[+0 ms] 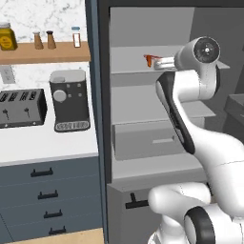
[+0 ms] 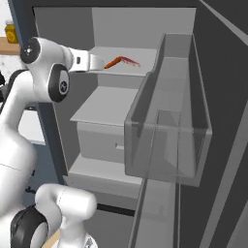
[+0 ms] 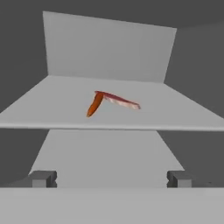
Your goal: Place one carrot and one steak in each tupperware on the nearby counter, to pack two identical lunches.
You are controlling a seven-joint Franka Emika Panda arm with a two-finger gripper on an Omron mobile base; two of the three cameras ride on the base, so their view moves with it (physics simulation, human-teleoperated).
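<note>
1. Shelves of grey fill an open fridge cabinet, and on the upper shelf point(image 3: 52, 103) a carrot point(image 3: 94, 105) and a steak point(image 3: 120, 100) lie together, touching at their far ends and spreading apart like a V.
2. Carrot is the left piece, steak the right one, both near the middle of the shelf.
3. Gripper point(image 3: 111, 178) hangs level in front of that shelf, jaws spread wide and released, holding nothing, well short of the food.
4. From the left base view, the white counter point(image 1: 43, 143) sits to the left of the fridge, with a toaster point(image 1: 21, 108) and a coffee machine point(image 1: 70, 101) on it.
5. Blue-grey drawers point(image 1: 47, 195) with black handles sit below the counter.
</note>
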